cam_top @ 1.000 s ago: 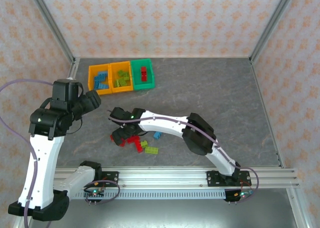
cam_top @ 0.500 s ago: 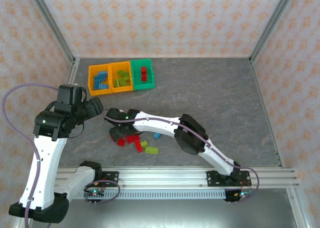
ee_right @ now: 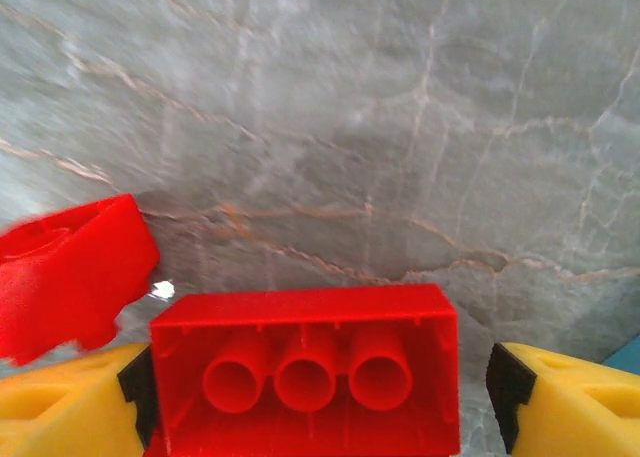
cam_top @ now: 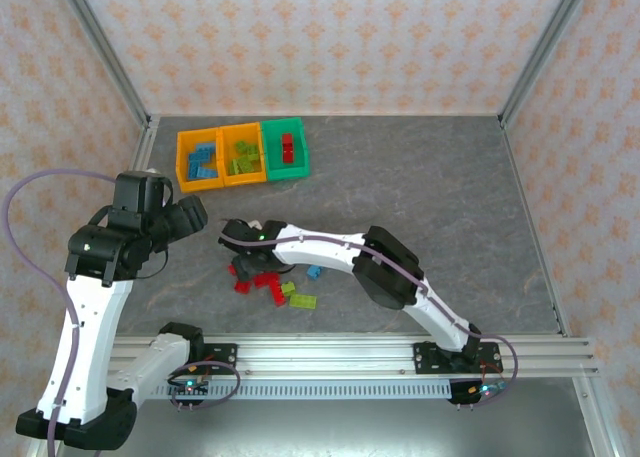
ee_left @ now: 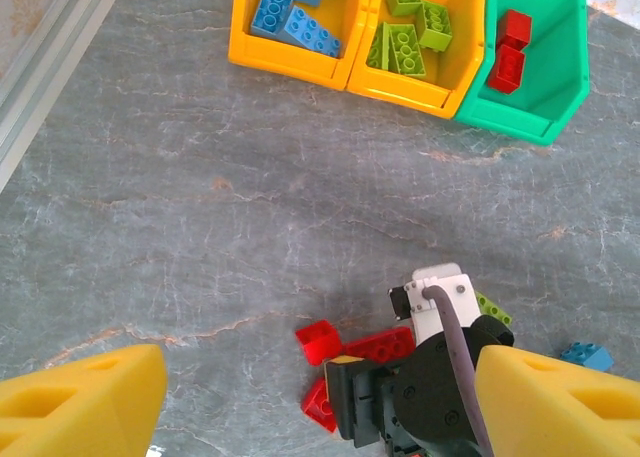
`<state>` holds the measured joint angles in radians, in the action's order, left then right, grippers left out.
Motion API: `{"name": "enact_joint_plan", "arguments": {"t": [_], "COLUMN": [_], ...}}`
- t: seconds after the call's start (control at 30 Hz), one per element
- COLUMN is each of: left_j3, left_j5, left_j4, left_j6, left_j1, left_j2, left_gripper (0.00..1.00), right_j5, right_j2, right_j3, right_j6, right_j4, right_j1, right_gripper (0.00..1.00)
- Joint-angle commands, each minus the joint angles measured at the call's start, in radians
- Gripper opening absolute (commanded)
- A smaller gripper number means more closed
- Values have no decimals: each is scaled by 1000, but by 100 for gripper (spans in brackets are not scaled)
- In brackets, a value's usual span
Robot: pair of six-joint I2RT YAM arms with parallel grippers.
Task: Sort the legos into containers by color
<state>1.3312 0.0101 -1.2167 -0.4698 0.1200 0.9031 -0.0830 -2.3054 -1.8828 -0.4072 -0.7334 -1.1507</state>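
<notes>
The containers stand in a row at the back left: an orange bin (cam_top: 199, 157) with blue legos, an orange bin (cam_top: 243, 154) with lime legos, and a green bin (cam_top: 285, 149) with red ones. Loose red legos (cam_top: 262, 282), lime ones (cam_top: 303, 301) and a blue one (cam_top: 314, 273) lie near the front. My right gripper (cam_top: 245, 267) is down in the red pile. Its fingers straddle an upturned red brick (ee_right: 305, 372); the left pad touches it and a small gap shows at the right pad (ee_right: 510, 397). My left gripper (cam_top: 185, 217) hovers open and empty.
In the left wrist view the bins' walls (ee_left: 400, 87) run along the top and the right gripper (ee_left: 400, 407) sits at the bottom among red bricks (ee_left: 318, 342). A metal rail (cam_top: 350, 355) lines the table's near edge. Frame posts border the sides.
The right gripper's jaws have narrowed around the red brick and it has shifted slightly right. The left arm has dropped lower and drawn back a little.
</notes>
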Motion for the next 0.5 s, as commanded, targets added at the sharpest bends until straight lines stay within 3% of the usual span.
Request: {"name": "enact_joint_plan", "arguments": {"t": [0.0,0.13,0.3,0.47], "left_j3": [-14,-4,-7,-9], "left_j5": [-12,-26,-25,-13], "left_j4": [17,12,9,12], "left_j6": [12,14,19,23], "left_j1": [9,8,8,7], "left_j2": [-1,2,0,2], "left_gripper": [82,82,82,82], "right_j5": [-58,-25,56,97], "right_j2": [-15,-30,-28,66], "right_j3": [-21,-32,-48,-29], "right_j6": [9,-18,-45,-68], "right_j4": [-33,-46,-54,7], "right_j1": [16,22,37,66], "right_gripper": [84,79,65,58]}}
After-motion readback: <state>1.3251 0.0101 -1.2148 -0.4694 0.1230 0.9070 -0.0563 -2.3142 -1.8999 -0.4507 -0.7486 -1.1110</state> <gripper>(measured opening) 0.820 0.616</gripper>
